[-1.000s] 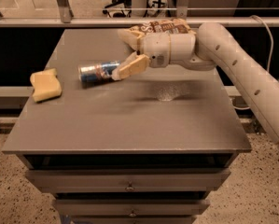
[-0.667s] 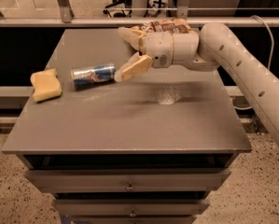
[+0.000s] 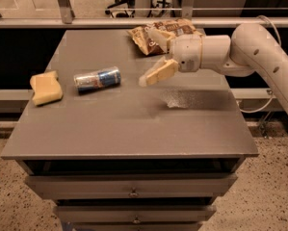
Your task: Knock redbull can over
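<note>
A grey drawer cabinet [image 3: 134, 129] stands on speckled flooring [image 3: 278, 182], a metal rail [image 3: 85, 22] behind (dim, warm lighting).

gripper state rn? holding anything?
Gripper: open. Holds nothing; it hovers over the table, apart from the redbull can, which lies on its side.

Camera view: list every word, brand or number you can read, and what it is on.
None can be read.
redbull can, lying on its side: markings too blurred to read.
snack bag: print too blurred to read.
sponge: no text.
gripper, above the table to the right of the can: no text.
</note>
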`<state>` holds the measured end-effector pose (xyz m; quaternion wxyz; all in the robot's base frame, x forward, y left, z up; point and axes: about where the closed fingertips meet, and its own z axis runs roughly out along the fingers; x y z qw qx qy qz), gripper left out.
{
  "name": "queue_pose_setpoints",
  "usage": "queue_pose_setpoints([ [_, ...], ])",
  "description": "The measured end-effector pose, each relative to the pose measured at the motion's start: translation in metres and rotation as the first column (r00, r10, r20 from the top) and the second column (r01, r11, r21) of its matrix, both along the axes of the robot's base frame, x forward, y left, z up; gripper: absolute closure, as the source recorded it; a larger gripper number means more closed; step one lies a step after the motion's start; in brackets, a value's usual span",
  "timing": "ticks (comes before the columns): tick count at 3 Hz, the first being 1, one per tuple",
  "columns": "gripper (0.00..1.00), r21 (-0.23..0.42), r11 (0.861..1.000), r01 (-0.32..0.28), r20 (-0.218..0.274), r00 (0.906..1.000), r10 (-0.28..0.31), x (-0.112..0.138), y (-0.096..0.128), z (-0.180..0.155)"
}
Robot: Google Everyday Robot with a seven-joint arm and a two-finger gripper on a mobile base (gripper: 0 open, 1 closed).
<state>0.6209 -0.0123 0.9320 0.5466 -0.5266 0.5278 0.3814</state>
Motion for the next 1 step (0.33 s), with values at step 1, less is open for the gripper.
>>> queue_pose_setpoints([
  [1, 0.00, -0.010, 1.000, 0.013, 0.002, 0.9999, -0.013, 0.0012, -0.0060, -0.0018],
])
